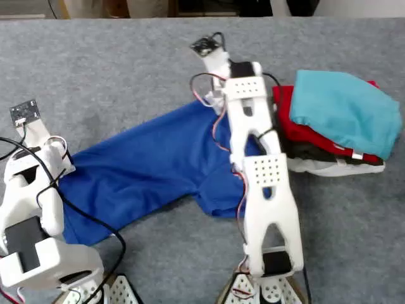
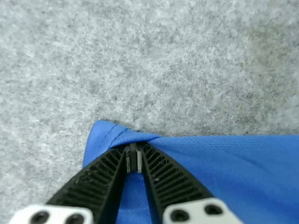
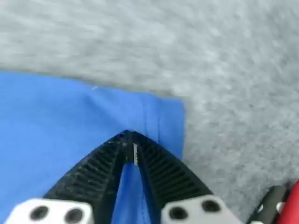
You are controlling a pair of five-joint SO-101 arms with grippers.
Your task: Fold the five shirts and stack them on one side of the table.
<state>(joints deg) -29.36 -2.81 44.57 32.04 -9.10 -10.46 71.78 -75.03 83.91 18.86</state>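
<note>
Left wrist view shows my left claw [image 2: 133,157] clenched on a corner of the blue shirt [image 1: 145,168]. Its black ribbed fingers [image 2: 105,170] are pressed together with a pinch of cloth between their tips. The hem folds over just beyond them, and the grey table [image 1: 95,63] lies past that corner.

My right claw [image 3: 131,147] is likewise closed tight, biting the blue shirt at its hem near another corner. A double row of stitching runs beside the tips.

From the high view, the blue shirt lies folded in half lengthwise on the table, stretched slantwise from near the left edge toward the middle. One sleeve points toward the near edge at the centre. My left arm sits at the shirt's left end, and my right arm reaches over its far right end.

Close to the right edge sits the stack [image 1: 304,136] of folded shirts: a teal shirt [image 1: 345,111] on top, a red shirt [image 1: 294,123] under it, a black shirt [image 1: 300,152] beneath that and a white shirt [image 1: 329,168] at the bottom. The stack lies just beside the blue shirt's right end. My right arm crosses in front of the gap between them, so I cannot tell whether they touch.
</note>
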